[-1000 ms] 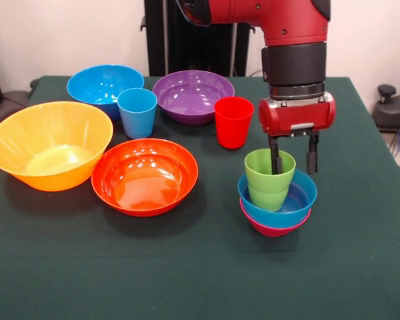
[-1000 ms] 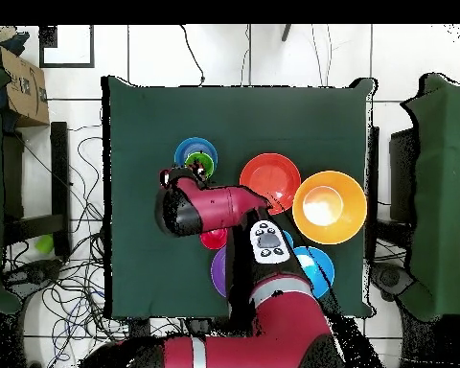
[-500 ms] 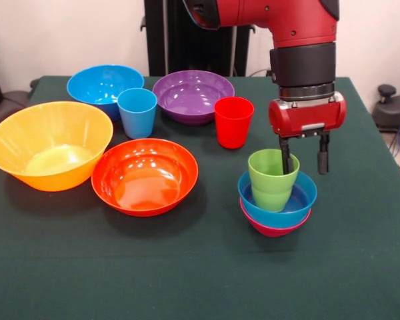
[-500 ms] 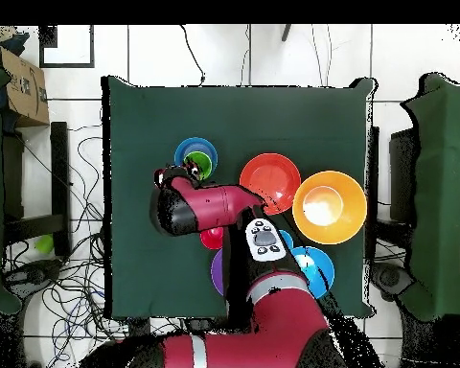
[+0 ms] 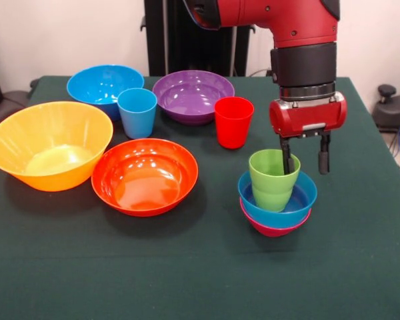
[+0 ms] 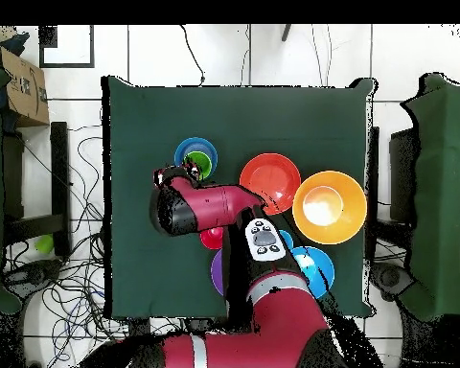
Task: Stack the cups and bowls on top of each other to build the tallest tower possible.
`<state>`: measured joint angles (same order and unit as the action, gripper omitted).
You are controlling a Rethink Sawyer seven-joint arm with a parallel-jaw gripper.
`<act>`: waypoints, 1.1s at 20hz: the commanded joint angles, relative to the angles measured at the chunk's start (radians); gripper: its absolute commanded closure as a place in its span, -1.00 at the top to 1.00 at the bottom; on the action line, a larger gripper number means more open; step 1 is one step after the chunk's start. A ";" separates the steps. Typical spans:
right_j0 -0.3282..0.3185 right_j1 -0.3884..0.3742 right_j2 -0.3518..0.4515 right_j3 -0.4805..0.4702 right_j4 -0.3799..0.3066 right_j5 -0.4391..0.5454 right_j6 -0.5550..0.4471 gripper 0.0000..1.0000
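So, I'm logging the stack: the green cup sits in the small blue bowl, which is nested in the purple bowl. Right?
Not quite. In the front view the green cup does sit in the small blue bowl, but that bowl is nested in a small magenta bowl. The purple bowl stands apart at the back, empty.

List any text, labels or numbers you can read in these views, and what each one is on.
No readable text in either view.
Cardboard box beside the table, overhead view: dark printing, too small to read.
Arm's white button panel, overhead view: dark marks, not legible.
Cups, bowls and gripper: no markings seen.
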<state>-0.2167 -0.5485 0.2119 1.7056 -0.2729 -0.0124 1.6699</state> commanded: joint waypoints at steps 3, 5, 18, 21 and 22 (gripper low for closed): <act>-0.021 0.025 0.091 0.027 -0.035 0.099 0.060 1.00; -0.019 0.026 0.091 0.023 -0.032 0.104 0.059 1.00; -0.024 0.026 0.102 0.022 -0.027 0.111 0.059 1.00; -0.017 0.031 0.097 0.011 -0.024 0.110 0.061 1.00; -0.015 0.028 0.096 0.014 -0.022 0.109 0.065 1.00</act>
<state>-0.2288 -0.5484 0.2256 1.7108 -0.2729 -0.0124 1.6699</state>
